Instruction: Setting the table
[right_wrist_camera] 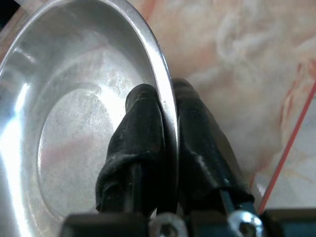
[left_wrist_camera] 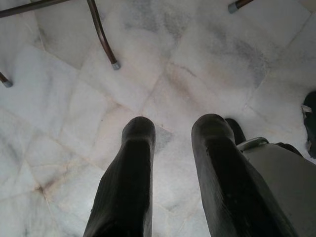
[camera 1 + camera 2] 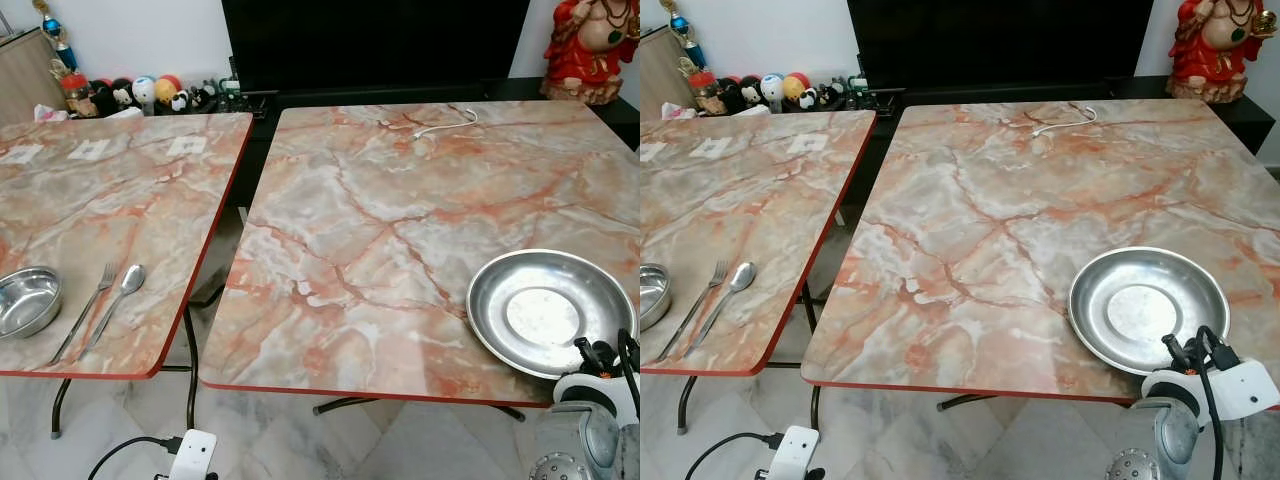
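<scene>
A round steel plate (image 3: pixel 545 310) lies at the front right corner of the right marble table (image 3: pixel 400 220). My right gripper (image 1: pixel 165 106) is shut on the steel plate's rim (image 1: pixel 165 98), one finger inside the plate and one outside, at the plate's near edge (image 3: pixel 1185 352). On the left table (image 3: pixel 110 200), near its front edge, sit a small steel bowl (image 3: pixel 25 300), a fork (image 3: pixel 85 310) and a spoon (image 3: pixel 118 300) side by side. My left gripper (image 2: pixel 170 133) hangs low over the floor, fingers apart, holding nothing.
A white cable (image 3: pixel 445 124) lies at the far side of the right table. Paper slips (image 3: pixel 185 145) rest on the left table's far part. A gap separates the two tables. A black cabinet, toys (image 3: pixel 150 92) and a red figurine (image 3: pixel 590 45) line the back wall.
</scene>
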